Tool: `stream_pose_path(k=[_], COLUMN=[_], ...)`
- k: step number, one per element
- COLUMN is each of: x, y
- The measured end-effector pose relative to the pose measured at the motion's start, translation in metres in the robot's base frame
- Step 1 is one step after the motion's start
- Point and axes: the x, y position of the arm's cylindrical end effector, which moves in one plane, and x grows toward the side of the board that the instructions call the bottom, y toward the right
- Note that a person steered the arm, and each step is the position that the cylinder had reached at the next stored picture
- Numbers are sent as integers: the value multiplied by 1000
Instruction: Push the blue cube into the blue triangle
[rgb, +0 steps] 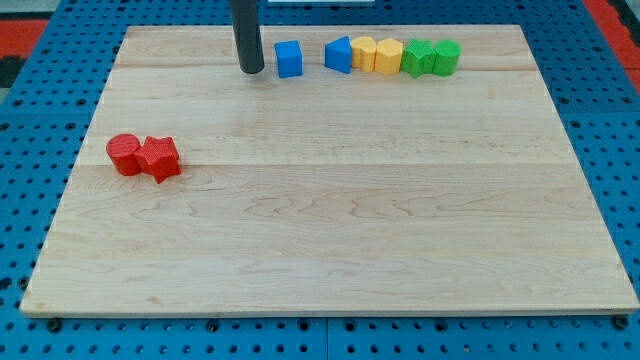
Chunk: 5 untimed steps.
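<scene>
Wooden board (330, 220) over blue pegboard. No jaws, just my tip (251, 70), touching nothing, just left of blue cube (289, 59) at the view's top. Blue triangle (339, 54) sits near, right of the cube. Approach step; next looks like a straight rightward push.

One camera, high at the view's bottom, angled down, whole wooden board (330, 240) in frame
</scene>
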Motion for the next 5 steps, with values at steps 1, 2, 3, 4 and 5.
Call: stream_pose_path(k=[1, 2, 3, 4, 5], x=[-1, -4, -4, -4, -4], y=[7, 40, 42, 60, 63])
